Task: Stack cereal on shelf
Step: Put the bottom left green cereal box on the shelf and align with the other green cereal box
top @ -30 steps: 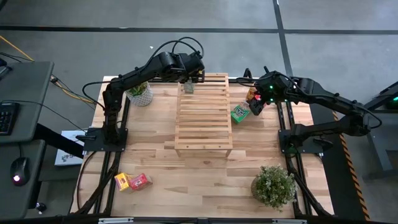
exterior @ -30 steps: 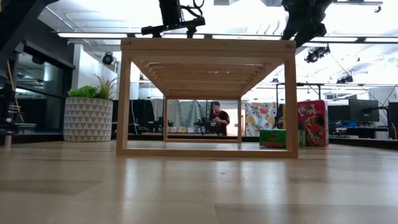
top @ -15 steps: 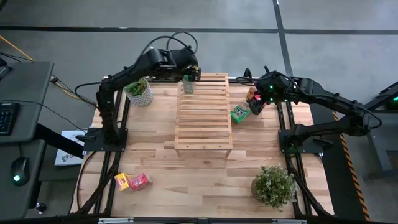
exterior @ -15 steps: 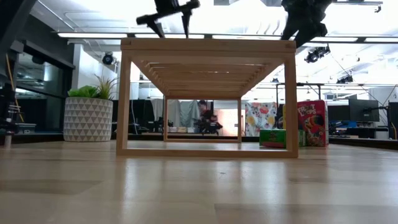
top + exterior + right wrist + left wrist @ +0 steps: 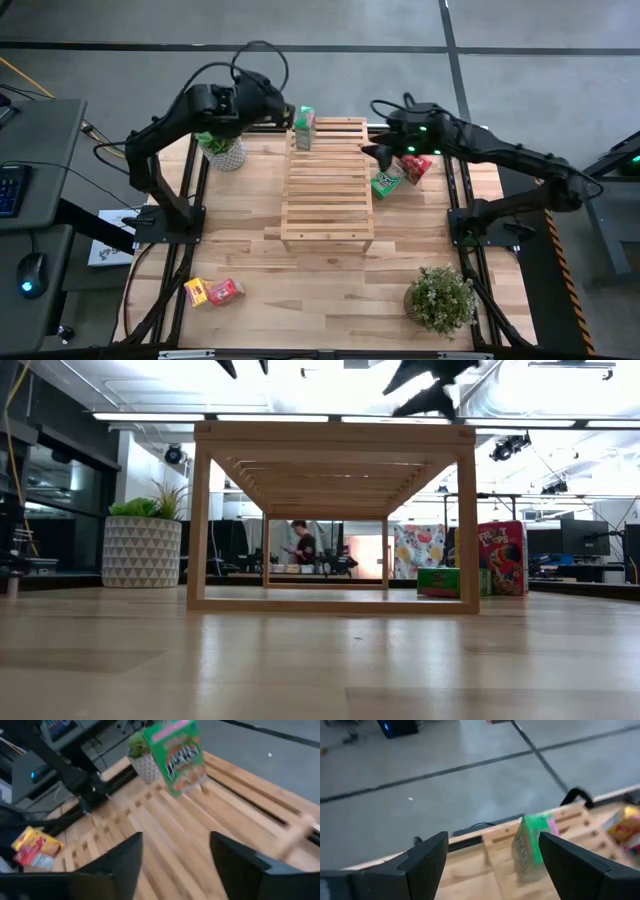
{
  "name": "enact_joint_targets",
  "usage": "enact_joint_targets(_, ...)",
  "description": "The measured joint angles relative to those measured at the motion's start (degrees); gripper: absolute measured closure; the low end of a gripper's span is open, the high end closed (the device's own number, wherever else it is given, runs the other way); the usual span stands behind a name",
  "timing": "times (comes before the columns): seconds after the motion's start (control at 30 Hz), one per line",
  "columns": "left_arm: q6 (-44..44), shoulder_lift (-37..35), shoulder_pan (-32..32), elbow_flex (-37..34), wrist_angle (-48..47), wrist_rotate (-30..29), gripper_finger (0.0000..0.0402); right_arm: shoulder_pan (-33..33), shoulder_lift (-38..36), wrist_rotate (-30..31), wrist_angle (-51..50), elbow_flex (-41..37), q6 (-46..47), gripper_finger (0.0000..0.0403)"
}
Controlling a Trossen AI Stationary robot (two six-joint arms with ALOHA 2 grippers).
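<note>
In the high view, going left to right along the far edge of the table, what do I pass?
White potted plant → green cereal box standing on the shelf's far left corner → right gripper, open over the shelf's right edge → green box on the table → pink-red box.

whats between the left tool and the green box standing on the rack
Nothing: in the left wrist view the open left tool faces the upright green cardboard cereal box on the slatted light-wood rack across a bare gap.
</note>
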Motion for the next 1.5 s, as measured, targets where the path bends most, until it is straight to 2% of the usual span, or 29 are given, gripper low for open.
enact_joint_targets(0.13, 1.10, -0.40, -4.24, -3.03, -0.83, -7.76, 0.0103, -0.91, 7.64, -0.87, 3.12, 4.39, -2.18, 0.0301)
enact_joint_targets(0.2, 0.00, -1.61, -5.50, -6.94, -0.56, -9.42, 0.0113, -1.65, 11.63, -1.70, 3.26, 7.35, -2.75, 0.0366)
enact_joint_targets(0.23, -1.09, -2.64, -5.96, -9.37, -0.30, -9.64, 0.0121, -2.07, 13.44, -2.55, 3.12, 8.86, -3.48, 0.0384)
enact_joint_targets(0.3, -2.63, -5.62, -6.39, -15.37, 1.40, -9.06, 0.0145, -2.72, 16.87, -3.66, 2.61, 12.11, -4.62, 0.0385)
enact_joint_targets(0.37, -2.68, -8.99, -6.55, -22.08, 6.38, -5.94, 0.0180, -3.35, 19.89, -4.56, 0.53, 15.33, -5.72, 0.0379)
enact_joint_targets(0.5, 5.29, -17.21, -6.30, -36.86, 25.52, 3.18, 0.0285, -3.85, 24.78, -5.21, -4.21, 20.02, -9.52, 0.0399)
enact_joint_targets(0.6, 13.51, -22.82, -4.22, -46.63, 41.41, 10.80, 0.0374, -4.01, 27.10, -5.36, -4.77, 21.97, -11.66, 0.0396)
enact_joint_targets(0.63, 15.76, -24.16, -3.10, -49.37, 46.01, 13.48, 0.0387, -4.13, 27.76, -5.32, -4.78, 22.27, -12.14, 0.0398)
enact_joint_targets(0.8, 23.10, -27.91, 3.13, -58.48, 58.83, 22.20, 0.0391, -5.01, 30.30, -5.08, -1.66, 22.41, -13.04, 0.0401)
enact_joint_targets(1.0, 27.22, -25.75, 10.25, -63.57, 67.55, 30.73, 0.0399, -6.21, 33.14, -4.33, 3.56, 22.45, -11.36, 0.0402)
enact_joint_targets(1.23, 26.62, -21.05, 14.87, -64.44, 68.48, 33.43, 0.0401, -7.15, 35.17, -2.83, 5.98, 22.49, -9.33, 0.0403)
enact_joint_targets(1.4, 26.58, -19.11, 15.70, -64.43, 68.91, 37.29, 0.0401, -7.51, 36.47, -2.30, 7.53, 22.49, -8.12, 0.0403)
enact_joint_targets(1.5, 26.08, -18.52, 15.67, -64.43, 68.79, 37.72, 0.0401, -7.63, 37.05, -2.33, 8.88, 22.49, -7.46, 0.0403)
